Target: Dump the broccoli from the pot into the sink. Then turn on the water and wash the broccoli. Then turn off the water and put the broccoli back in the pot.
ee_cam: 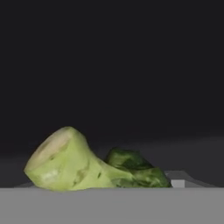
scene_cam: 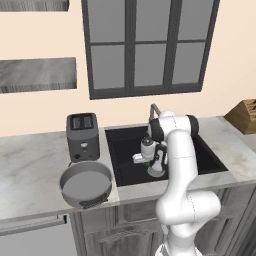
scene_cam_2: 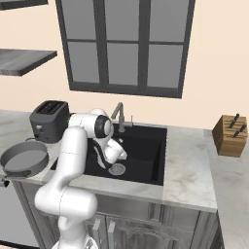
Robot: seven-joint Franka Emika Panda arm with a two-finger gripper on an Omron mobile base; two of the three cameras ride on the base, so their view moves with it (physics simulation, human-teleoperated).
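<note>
Counter (scene_cam: 30,160): pale marble, running along the wall under a dark-framed window (scene_cam: 145,45).

Sink (scene_cam: 120,145): black basin set into the counter, silver drain (scene_cam_2: 116,169) on its floor, slim grey faucet (scene_cam_2: 119,115) at the back rim.

Arm: bent forward and down into the basin, with the gripper (scene_cam: 156,170) low inside it.

Pot (scene_cam: 86,184): grey, standing on the counter left of the sink, just in front of the toaster (scene_cam: 82,136).

Knife block (scene_cam_2: 230,135): wooden, on the counter well to the right.

Broccoli (ee_cam: 83,166): close before the hand camera, pale stem to the left and dark green floret to the right, against the black basin. Cannot tell whether the fingers are closed on it or released.
</note>
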